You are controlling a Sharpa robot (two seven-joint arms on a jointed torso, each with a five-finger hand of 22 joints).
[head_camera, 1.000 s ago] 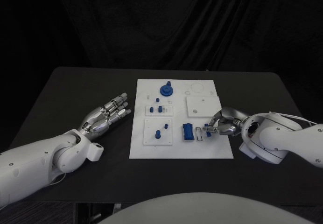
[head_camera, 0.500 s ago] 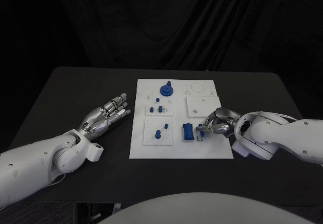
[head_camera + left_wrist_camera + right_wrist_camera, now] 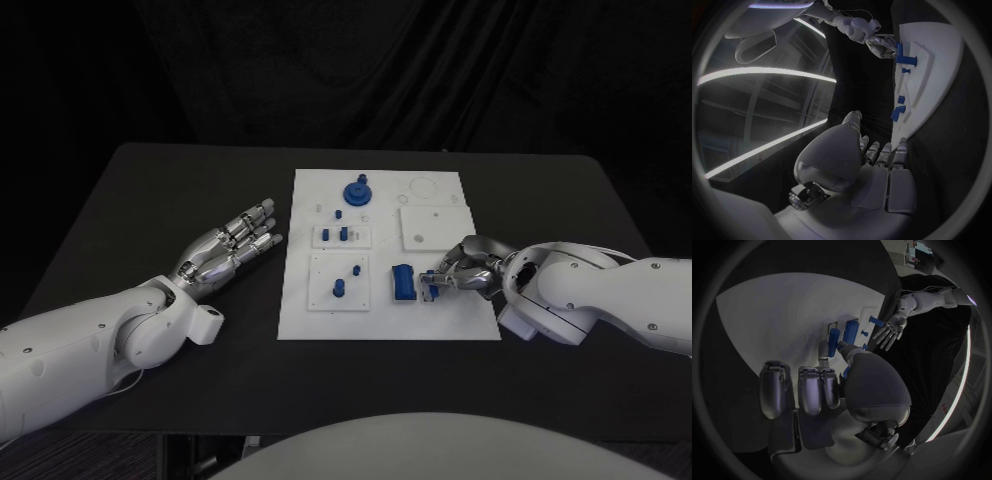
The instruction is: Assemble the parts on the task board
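The white task board (image 3: pixel 378 310) lies mid-table. My right hand (image 3: pixel 469 265) reaches over its right side, thumb and a finger pinching a small blue part (image 3: pixel 431 286) just right of an upright blue block (image 3: pixel 402 283). In the right wrist view the pinched part (image 3: pixel 841 346) sits at the fingertips (image 3: pixel 824 349), close to the block (image 3: pixel 851 331). My left hand (image 3: pixel 231 245) hovers above the table left of the board, fingers spread and holding nothing. The left wrist view shows that hand (image 3: pixel 876 165) beside the board (image 3: pixel 936 85), with the right hand (image 3: pixel 878 46) far off.
More blue parts stand on the board: a round knobbed piece (image 3: pixel 356 191) near the far edge, short pegs (image 3: pixel 335 234) in a small plate, and pegs (image 3: pixel 340 288) in the nearer plate. A white square plate (image 3: pixel 430 224) lies behind my right hand.
My right hand has shifted a little left across the board with the small blue part, closer to the blue block. The left hand has stayed put.
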